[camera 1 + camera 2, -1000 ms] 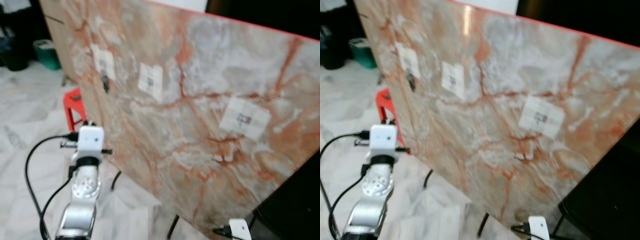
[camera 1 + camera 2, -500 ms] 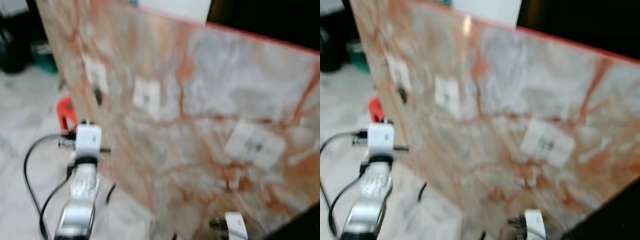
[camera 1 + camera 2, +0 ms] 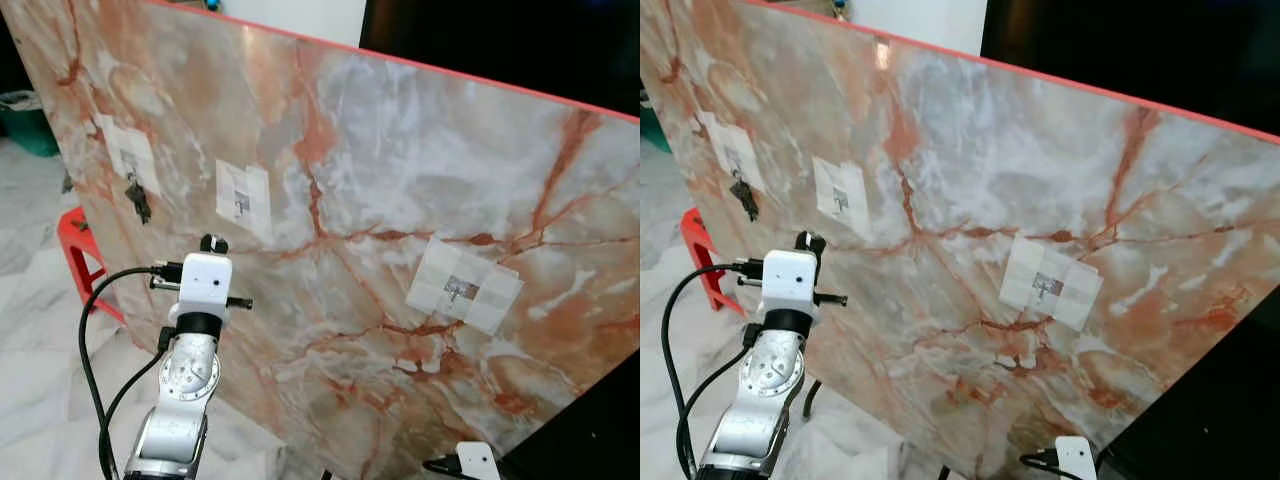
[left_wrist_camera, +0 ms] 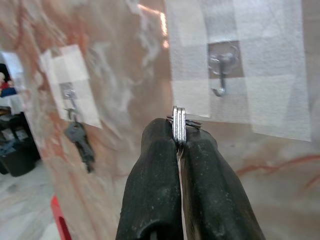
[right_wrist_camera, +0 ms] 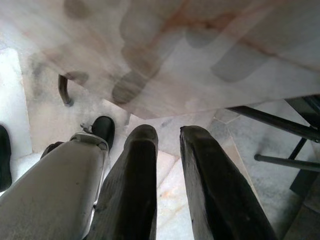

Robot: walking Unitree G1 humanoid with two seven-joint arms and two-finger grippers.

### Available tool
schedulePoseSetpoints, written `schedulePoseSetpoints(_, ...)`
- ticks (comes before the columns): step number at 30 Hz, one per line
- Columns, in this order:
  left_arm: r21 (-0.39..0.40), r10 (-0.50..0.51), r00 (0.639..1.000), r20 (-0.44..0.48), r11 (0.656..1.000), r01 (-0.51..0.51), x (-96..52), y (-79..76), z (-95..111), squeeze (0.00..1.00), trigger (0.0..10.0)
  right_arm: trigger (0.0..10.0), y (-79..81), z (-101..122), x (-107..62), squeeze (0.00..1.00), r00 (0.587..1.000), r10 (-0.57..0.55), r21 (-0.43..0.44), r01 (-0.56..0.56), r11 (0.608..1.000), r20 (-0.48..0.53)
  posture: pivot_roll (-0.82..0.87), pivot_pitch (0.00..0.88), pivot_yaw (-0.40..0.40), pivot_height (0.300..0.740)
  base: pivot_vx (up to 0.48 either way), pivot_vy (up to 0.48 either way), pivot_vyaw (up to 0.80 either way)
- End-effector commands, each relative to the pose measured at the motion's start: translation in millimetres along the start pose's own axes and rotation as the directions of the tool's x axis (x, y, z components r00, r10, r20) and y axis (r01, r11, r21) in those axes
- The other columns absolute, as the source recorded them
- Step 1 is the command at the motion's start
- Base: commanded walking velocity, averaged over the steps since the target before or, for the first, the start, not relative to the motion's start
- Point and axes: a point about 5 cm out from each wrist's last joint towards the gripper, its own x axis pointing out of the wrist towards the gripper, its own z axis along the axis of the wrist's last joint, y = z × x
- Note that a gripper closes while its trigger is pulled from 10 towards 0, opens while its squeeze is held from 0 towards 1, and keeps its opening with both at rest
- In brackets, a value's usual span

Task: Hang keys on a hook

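A marble-patterned board (image 3: pixel 380 200) carries three small hooks on taped patches. A dark set of keys (image 3: pixel 136 196) hangs on the far-left hook. My left gripper (image 3: pixel 214 244) is raised close to the board, just below the middle hook (image 3: pixel 241 203). In the left wrist view it is shut on a silver key ring (image 4: pixel 179 127), which sits close under that hook (image 4: pixel 221 75) without touching it. The hanging keys (image 4: pixel 80 142) appear off to the side. The third hook (image 3: pixel 458 290) is bare. My right gripper (image 5: pixel 167 150) hangs low by the floor, open and holding nothing.
A red stool (image 3: pixel 85 262) stands at the board's left end and a green bin (image 3: pixel 25 118) lies beyond it. Dark furniture (image 3: pixel 600 420) is at the lower right. The board's metal legs (image 5: pixel 280 127) and my own leg (image 5: pixel 65 185) are near the right gripper.
The camera has shifted and the blur has cleared. Relative to the board, my left gripper with the ring has moved rightward, from near the far-left hook to under the middle one.
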Motion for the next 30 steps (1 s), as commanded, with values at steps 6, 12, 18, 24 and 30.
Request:
schedulePoseSetpoints(6, -0.005, 0.006, 0.997, 0.071, 1.000, -0.006, 9.0, 0.5, 13, 0.00, 10.0, 10.0, -6.9, 8, -0.2, 0.00, 0.999, -0.018, -0.002, 0.018, 1.000, 0.029, 0.14, 0.000, -0.126, 0.740, 0.000, 0.000, 0.00)
schedulePoseSetpoints(12, -0.015, -0.036, 0.996, 0.078, 0.999, 0.037, 15.1, -3.0, 13, 0.00, 10.0, 10.0, -6.8, 8, -0.2, 0.00, 1.000, -0.016, -0.008, 0.016, 1.000, 0.027, 0.14, 0.000, -0.123, 0.740, 0.000, 0.000, 0.00)
schedulePoseSetpoints(18, -0.017, -0.050, 0.995, 0.082, 0.999, 0.052, 23.3, -2.8, 13, 0.00, 10.0, 10.0, -6.9, 6, -0.3, 0.00, 1.000, -0.015, -0.010, 0.015, 1.000, 0.025, 0.13, 0.000, -0.118, 0.740, 0.000, 0.000, 0.00)
schedulePoseSetpoints(24, -0.026, -0.056, 0.994, 0.089, 0.998, 0.059, 31.4, -1.1, 12, 0.00, 10.0, 10.0, -7.0, 6, -0.4, 0.00, 1.000, -0.015, -0.012, 0.015, 1.000, 0.023, 0.13, 0.000, -0.118, 0.740, 0.000, 0.000, 0.00)
schedulePoseSetpoints(30, -0.031, -0.058, 0.994, 0.090, 0.998, 0.061, 36.7, -0.3, 10, 0.00, 10.0, 10.0, -7.2, 6, -0.4, 0.00, 1.000, -0.017, -0.008, 0.017, 1.000, 0.024, 0.12, 0.000, -0.120, 0.740, 0.000, 0.000, 0.00)
